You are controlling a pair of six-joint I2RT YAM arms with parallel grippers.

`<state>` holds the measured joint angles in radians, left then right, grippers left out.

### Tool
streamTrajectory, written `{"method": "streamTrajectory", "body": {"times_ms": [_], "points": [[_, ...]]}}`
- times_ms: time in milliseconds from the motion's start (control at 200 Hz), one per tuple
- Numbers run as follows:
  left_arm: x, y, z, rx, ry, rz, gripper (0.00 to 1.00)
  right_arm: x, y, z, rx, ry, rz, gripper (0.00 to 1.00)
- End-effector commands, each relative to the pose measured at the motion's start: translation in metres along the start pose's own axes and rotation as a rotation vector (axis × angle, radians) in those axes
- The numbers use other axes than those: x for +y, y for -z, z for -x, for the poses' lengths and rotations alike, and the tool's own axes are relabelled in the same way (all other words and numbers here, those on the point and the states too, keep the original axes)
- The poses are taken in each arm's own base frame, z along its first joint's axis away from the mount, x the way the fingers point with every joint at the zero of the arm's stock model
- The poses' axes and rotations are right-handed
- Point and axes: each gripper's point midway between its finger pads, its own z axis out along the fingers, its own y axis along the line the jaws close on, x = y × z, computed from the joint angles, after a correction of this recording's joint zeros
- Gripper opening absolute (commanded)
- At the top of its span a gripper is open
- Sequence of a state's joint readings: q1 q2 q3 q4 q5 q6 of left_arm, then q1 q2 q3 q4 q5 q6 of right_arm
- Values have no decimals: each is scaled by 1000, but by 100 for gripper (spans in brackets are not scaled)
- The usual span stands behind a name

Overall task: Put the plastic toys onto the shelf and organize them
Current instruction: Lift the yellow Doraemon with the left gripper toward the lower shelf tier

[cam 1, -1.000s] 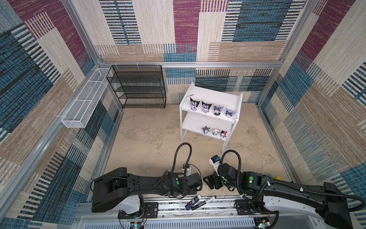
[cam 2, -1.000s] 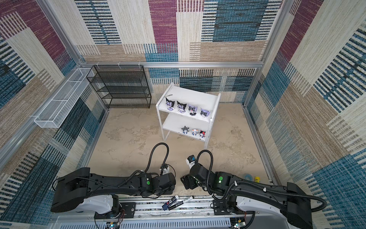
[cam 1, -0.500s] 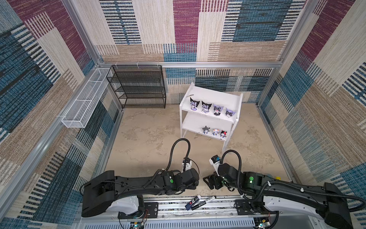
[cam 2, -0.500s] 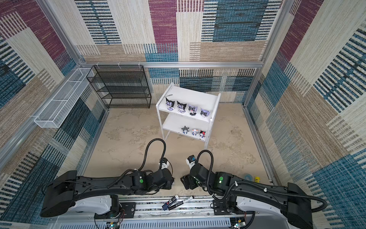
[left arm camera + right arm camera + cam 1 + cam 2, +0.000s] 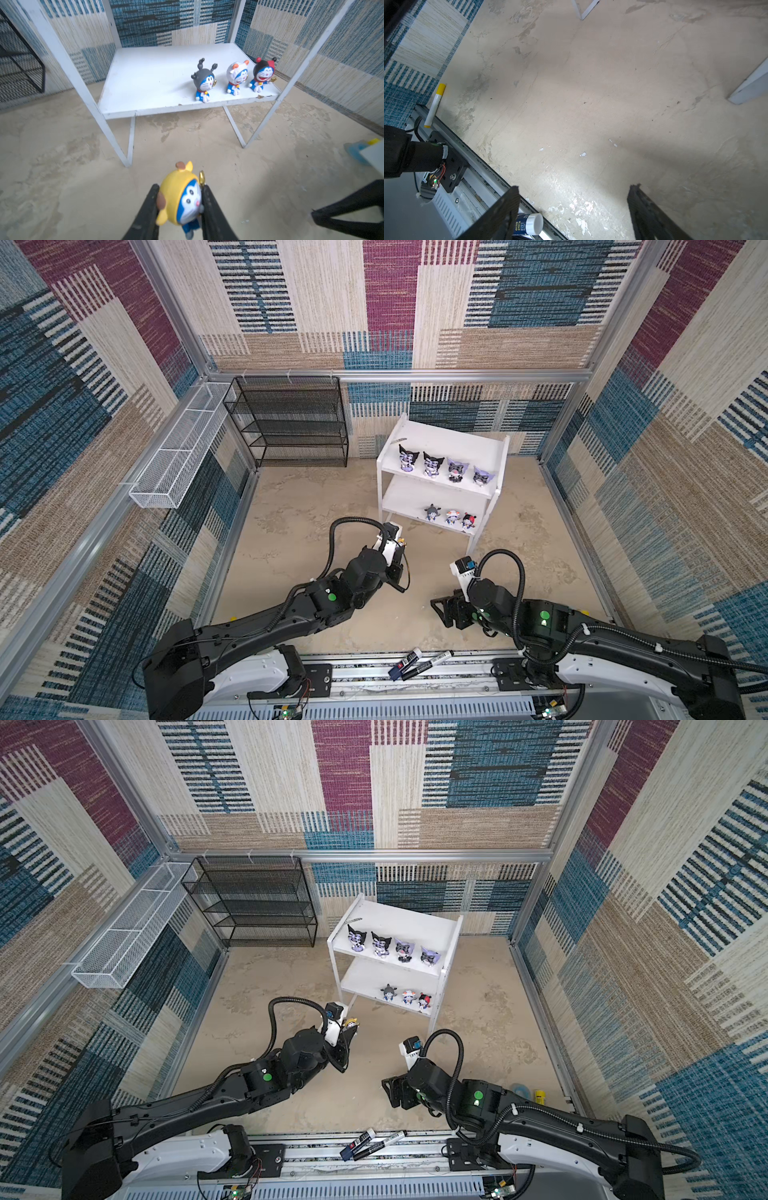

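Black wire-mesh rack [image 5: 291, 423] stands at 11 o'clock against the back wall [image 5: 390, 323]; long white wire basket [image 5: 178, 452] runs along the side wall [image 5: 62, 406] at 10 o'clock. At 6 o'clock, glue stick [image 5: 527, 225] and black-and-white marker [image 5: 432, 660] lie side by side on the metal rail [image 5: 357, 672]. Yellow-capped marker [image 5: 435, 105] and pale blue round object [image 5: 519, 1089] rest on the floor [image 5: 311, 506] at 4 o'clock.

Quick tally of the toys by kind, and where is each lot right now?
Big hooded figurines, top tier of the shelf: 4
Small hatted figurines, lower tier: 3
Small yellow-hatted figurine, in the left gripper: 1
Total: 8
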<state>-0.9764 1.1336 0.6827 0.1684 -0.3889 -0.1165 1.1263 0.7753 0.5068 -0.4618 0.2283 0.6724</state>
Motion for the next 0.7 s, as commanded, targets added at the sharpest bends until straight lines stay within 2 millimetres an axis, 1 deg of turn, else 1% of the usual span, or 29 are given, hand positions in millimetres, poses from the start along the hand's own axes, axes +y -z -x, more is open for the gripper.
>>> {"method": "streamTrajectory", "body": {"times_ms": [0,155,265,351,461,571,696], "points": [[-4,-9,24,-84,-167,-61,29,-3,5,9,-39,-11,-24,84],[-5,-29,34,-107,-208,-88,27,-4,13,18,-84,-23,-22,84],[-12,-40,43,-169,-258,-124,26,-5,18,22,-113,-37,-10,84],[-14,-53,46,-171,-289,-133,26,-6,22,24,-129,-49,-1,84],[-9,-66,51,-177,-299,-128,25,-6,26,26,-148,-60,7,83],[-5,-73,60,-201,-292,-130,25,-7,28,28,-165,-68,9,83],[0,-82,64,-204,-285,-140,25,-8,30,29,-175,-72,12,83]]}}
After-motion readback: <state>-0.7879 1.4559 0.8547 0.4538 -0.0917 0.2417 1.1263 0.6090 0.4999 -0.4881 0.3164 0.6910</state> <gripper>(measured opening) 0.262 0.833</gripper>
